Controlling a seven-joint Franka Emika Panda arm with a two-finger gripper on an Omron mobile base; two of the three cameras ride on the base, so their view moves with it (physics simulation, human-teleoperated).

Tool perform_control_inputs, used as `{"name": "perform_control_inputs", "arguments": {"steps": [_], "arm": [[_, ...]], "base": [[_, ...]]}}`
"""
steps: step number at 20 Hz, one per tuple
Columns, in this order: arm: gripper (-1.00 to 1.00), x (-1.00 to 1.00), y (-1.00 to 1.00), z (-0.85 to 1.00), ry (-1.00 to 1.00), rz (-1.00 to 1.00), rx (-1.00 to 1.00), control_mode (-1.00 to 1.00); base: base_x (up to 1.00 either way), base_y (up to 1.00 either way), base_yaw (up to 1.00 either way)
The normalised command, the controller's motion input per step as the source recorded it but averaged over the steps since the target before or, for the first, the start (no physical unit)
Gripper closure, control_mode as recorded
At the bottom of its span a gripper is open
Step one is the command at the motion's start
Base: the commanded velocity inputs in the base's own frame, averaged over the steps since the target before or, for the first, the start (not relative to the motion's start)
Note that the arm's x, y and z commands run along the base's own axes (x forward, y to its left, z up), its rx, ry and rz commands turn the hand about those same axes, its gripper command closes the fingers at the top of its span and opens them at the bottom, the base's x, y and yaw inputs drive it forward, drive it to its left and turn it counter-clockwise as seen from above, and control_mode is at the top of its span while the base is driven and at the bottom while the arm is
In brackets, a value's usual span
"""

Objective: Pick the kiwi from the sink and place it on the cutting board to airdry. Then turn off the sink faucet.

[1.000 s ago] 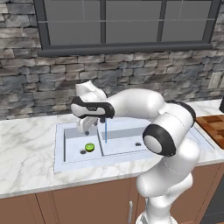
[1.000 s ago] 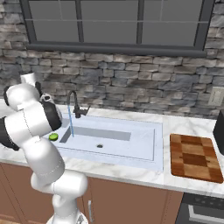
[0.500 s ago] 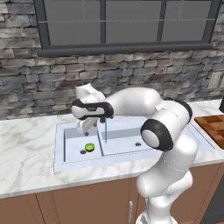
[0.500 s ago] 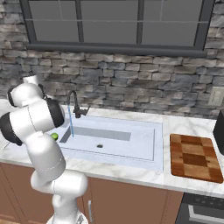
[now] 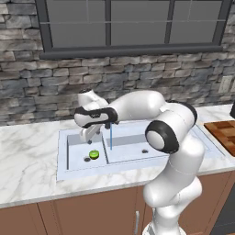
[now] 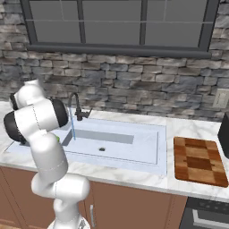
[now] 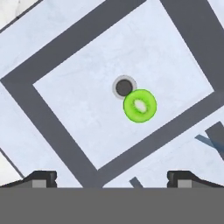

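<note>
While the kiwi (image 5: 94, 154) lies on the floor of the smaller basin of the sink (image 5: 73, 163), just beside that basin's dark drain hole (image 5: 86, 159) and touching its edge in the hand view, none of the task looks done.

Left to right, taking the sink as landmark: the gripper (image 5: 90, 135) hangs above the smaller basin, over the kiwi and apart from it, jaws spread wide and holding nothing. Hand view confirms this: both fingertips (image 7: 40, 178) sit far apart, and the fruit lies between and ahead of them, slightly off-centre.

At the back rim of the sink, near the divider, stands the sink faucet (image 6: 76, 105). A thin blue water stream (image 6: 71, 123) falls from its spout, so the water is running.

Right of the sink, close beside it on the counter, the cutting board (image 6: 197, 161) is bare.

Judgement: early reach phase. Remaining: descend, grasp the kiwi, carry it to the board, release, then shut the faucet.
</note>
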Motion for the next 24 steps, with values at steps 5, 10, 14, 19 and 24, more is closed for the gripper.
{"name": "perform_control_inputs", "arguments": {"steps": [5, 10, 14, 19, 24], "arm": [[-1.00, 0.15, 0.02, -0.14, 0.00, 0.01, 0.00, -1.00], [-1.00, 0.12, 0.00, -0.11, 0.01, 0.01, 0.00, -1.00], [-1.00, 0.07, 0.00, -0.10, 0.01, 0.01, 0.00, -1.00], [-1.00, 0.08, 0.02, -0.12, 0.00, 0.01, 0.00, -1.00], [-1.00, 0.07, 0.00, -0.12, 0.00, 0.01, 0.00, -1.00]], "base": [[0.00, 0.00, 0.00], [0.00, 0.00, 0.00], [0.00, 0.00, 0.00], [0.00, 0.00, 0.00], [0.00, 0.00, 0.00]]}}
